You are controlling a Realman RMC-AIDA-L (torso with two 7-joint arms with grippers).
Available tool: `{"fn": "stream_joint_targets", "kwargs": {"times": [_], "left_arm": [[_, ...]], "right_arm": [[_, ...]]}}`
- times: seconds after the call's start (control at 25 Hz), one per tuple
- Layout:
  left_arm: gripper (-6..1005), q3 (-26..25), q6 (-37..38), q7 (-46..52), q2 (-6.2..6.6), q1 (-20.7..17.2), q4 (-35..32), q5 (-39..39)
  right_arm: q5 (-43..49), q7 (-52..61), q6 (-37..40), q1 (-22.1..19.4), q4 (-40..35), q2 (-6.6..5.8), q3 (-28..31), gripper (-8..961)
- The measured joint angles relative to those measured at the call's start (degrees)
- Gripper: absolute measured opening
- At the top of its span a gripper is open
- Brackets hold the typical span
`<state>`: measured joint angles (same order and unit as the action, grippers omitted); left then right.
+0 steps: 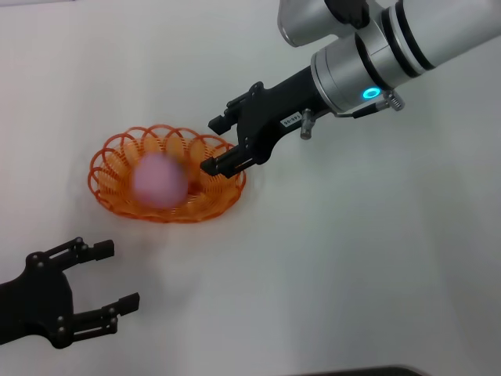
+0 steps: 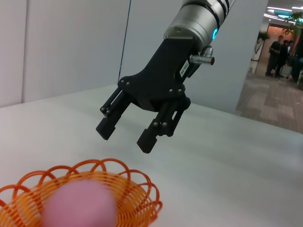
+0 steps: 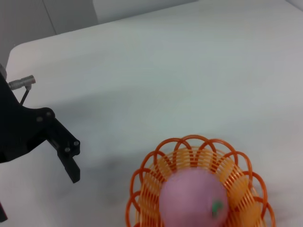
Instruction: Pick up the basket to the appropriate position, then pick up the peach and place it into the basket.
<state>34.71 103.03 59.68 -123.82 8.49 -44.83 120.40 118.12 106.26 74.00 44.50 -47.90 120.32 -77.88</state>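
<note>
The peach [image 1: 160,179] is smeared by blur in the head and left wrist views, its surface unreadable there. The basket [image 2: 132,189] is cut off at the picture's edge in both wrist views, hiding its near rim.

- The basket [image 1: 168,174] [image 2: 85,196] [image 3: 199,184] is an oval orange one of looped wire, with a scalloped rim and open weave. It sits upright on the white table, at about 9 o'clock from the centre of the head view, its long axis running roughly from 9 to 3 o'clock.
- The peach [image 1: 160,179] [image 2: 78,205] [image 3: 194,197] is a round, pale-pink fruit, much smaller than the basket. It lies inside the basket, slightly toward the basket's 9 o'clock side in the head view. A small green mark with a darker pink patch shows on its upper surface in the right wrist view.
</note>
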Motion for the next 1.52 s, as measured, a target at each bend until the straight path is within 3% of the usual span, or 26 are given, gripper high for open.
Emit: {"fn": "stream_joint_targets", "kwargs": {"times": [0.08, 0.6, 1.0, 1.28, 1.52], "left_arm": [[840, 0.00, 0.00, 0.00, 0.03, -0.01, 0.10, 0.00], [840, -1.52, 0.05, 0.00, -0.07, 0.39, 0.64, 0.00], [839, -1.58, -0.11, -0.02, -0.11, 1.39, 1.94, -0.11], [840, -1.58, -0.38, -0.02, -0.11, 1.84, 1.97, -0.17], [841, -2.44, -0.61, -0.01, -0.10, 1.94, 2.26, -0.18]], "right_arm": [[-0.77, -0.81, -0.44, -0.24, 0.88, -0.08, 0.30, 736], [-7.89, -11.21, -0.55, -11.63, 1.84, -0.69, 5.88, 725], [-10.06, -20.18, 8.51, -19.21, 1.92, -0.69, 14.81, 729], [-10.11, -26.24, 12.47, -22.62, 3.63, -0.73, 19.62, 733], [-9.90, -34.10, 14.99, -23.70, 8.40, -0.73, 22.33, 823]]}}
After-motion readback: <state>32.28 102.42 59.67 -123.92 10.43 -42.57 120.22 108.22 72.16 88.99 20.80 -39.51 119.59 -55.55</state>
